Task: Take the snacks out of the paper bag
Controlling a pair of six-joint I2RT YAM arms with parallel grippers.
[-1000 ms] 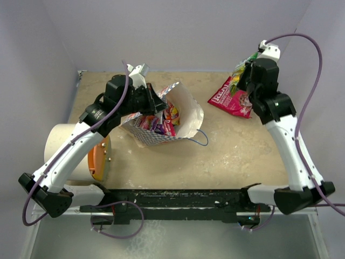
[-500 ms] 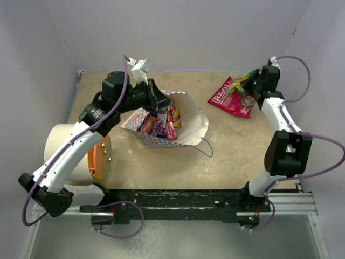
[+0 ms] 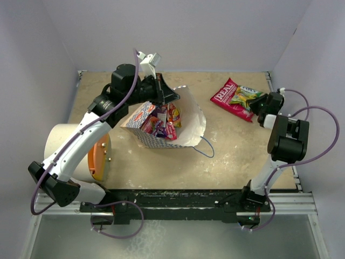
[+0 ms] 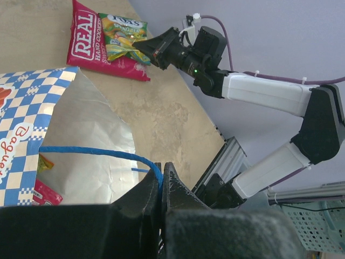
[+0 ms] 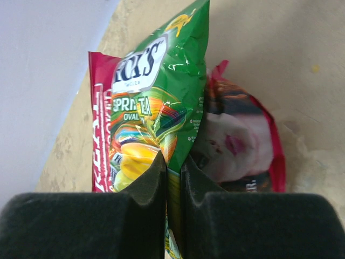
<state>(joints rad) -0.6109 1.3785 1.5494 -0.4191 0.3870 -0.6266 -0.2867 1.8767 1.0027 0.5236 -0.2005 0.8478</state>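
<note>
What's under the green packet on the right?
The red REAL packet, lying on the table. The green packet, pinched by the right end effector, covers part of it.

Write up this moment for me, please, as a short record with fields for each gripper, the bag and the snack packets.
Left gripper: shut, pinching the blue cord handle of the bag
Right gripper: shut on the green packet
Paper bag: on the table, mouth open
Packets in bag: several, not yet out
Red packet: out on the table, partly under the green packet
</note>
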